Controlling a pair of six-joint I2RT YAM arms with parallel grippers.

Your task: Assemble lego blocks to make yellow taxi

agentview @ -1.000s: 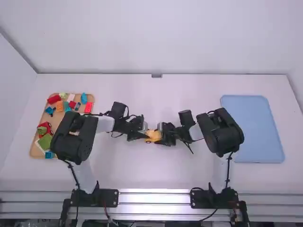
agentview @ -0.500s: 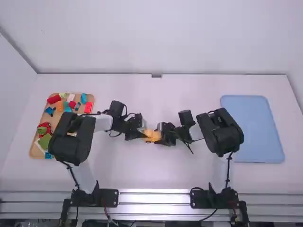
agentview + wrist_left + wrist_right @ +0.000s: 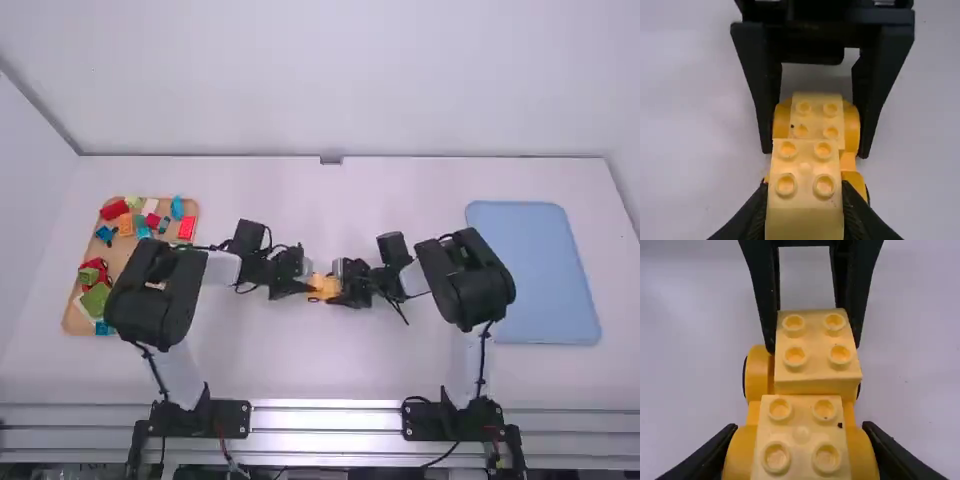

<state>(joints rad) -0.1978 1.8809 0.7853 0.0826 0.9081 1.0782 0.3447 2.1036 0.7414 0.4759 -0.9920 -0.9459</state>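
Note:
In the high view my left gripper [image 3: 298,279] and my right gripper [image 3: 347,284] face each other across the yellow taxi blocks [image 3: 323,288] at mid-table. My left gripper [image 3: 804,196] is shut on a pale yellow four-stud block [image 3: 805,172], one finger against each side. My right gripper [image 3: 801,434] grips the wheeled yellow car body [image 3: 758,372] by its rounded orange-yellow sides; a second four-stud block [image 3: 801,434] lies between those sides. The two studded blocks stand end to end above the body, the left one looking higher. Whether it is fully seated I cannot tell.
A wooden tray [image 3: 68,318] of loose coloured blocks and small pieces stands at the far left, beside the left arm's elbow. A blue tray [image 3: 535,270] lies on the right, partly behind the right arm's elbow.
My left gripper has shifted slightly left and then back right toward the right gripper. The right arm has held still, and both grips look unchanged.

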